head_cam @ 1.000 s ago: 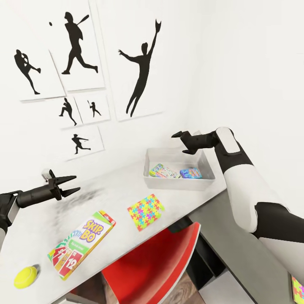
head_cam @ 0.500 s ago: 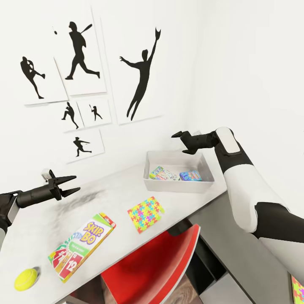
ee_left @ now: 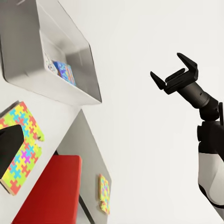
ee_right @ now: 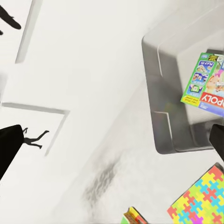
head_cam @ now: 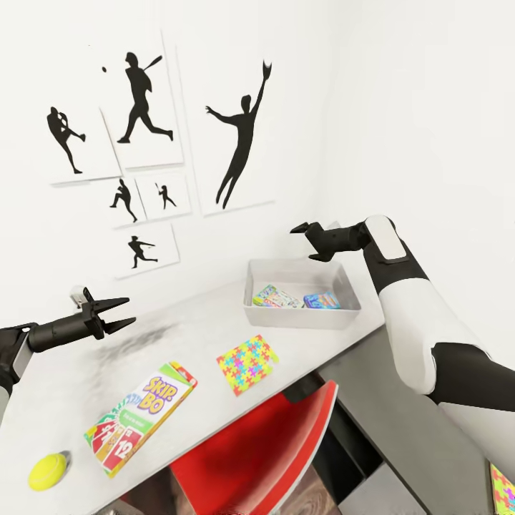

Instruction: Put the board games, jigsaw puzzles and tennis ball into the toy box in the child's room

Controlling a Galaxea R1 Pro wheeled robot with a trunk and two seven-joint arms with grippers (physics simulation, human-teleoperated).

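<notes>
Sitting on the long pale grey-white table (head_cam: 207, 325), the shallow pale grey toy box (head_cam: 300, 315) is the landmark and holds two printed board games: a green-edged pale blue one (head_cam: 276, 297) and a blue-purple one (head_cam: 322, 300). The right gripper (head_cam: 309, 239) hangs above the box's far rim, jaws spread and empty. Just in front of the box lies a thin multicolour jigsaw puzzle square (head_cam: 247, 363). Farther from the box lie the orange-green Skip-Bo game box (head_cam: 139, 417) and the small yellow-green tennis ball (head_cam: 47, 471). The left gripper (head_cam: 118, 313) hovers well apart from the box, fingers parted, holding nothing. A second puzzle square (ee_left: 104, 193) lies on the lower dark grey cabinet (head_cam: 422, 429).
</notes>
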